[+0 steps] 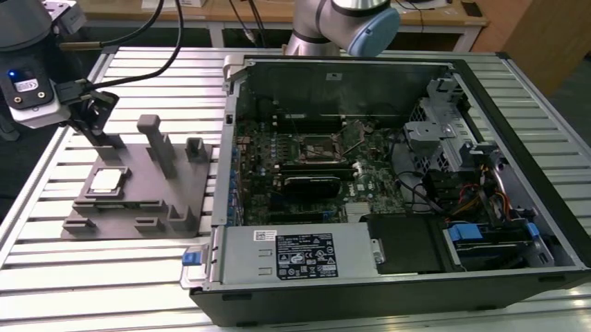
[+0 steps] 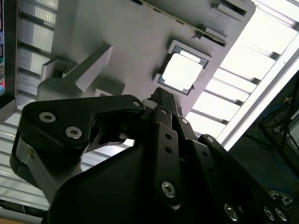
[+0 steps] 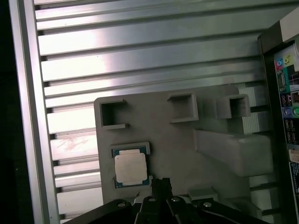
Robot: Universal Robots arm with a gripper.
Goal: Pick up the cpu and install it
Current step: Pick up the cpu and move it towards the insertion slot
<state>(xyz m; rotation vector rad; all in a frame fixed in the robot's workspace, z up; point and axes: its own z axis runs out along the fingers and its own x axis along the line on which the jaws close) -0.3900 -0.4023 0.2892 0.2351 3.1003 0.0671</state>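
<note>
The cpu (image 1: 106,181) is a small square chip with a silvery top, lying flat in a shallow pocket of the grey fixture plate (image 1: 138,181) on the exterior view's left. Both wrist views show the cpu (image 2: 182,72) (image 3: 131,168) in that pocket, uncovered. My gripper (image 1: 111,140) hangs over the far edge of the plate, just beyond the chip and apart from it. Its black fingers (image 2: 161,98) (image 3: 161,184) are shut together and hold nothing. The black socket frame (image 1: 322,146) on the motherboard stands bare, with its metal cover (image 1: 355,134) lifted.
An open computer case (image 1: 388,277) lies on its side across the slatted aluminium table (image 1: 102,277), on the exterior view's right. Tall grey posts (image 1: 155,142) rise from the fixture plate beside the chip. The robot's base (image 1: 319,28) stands behind the case.
</note>
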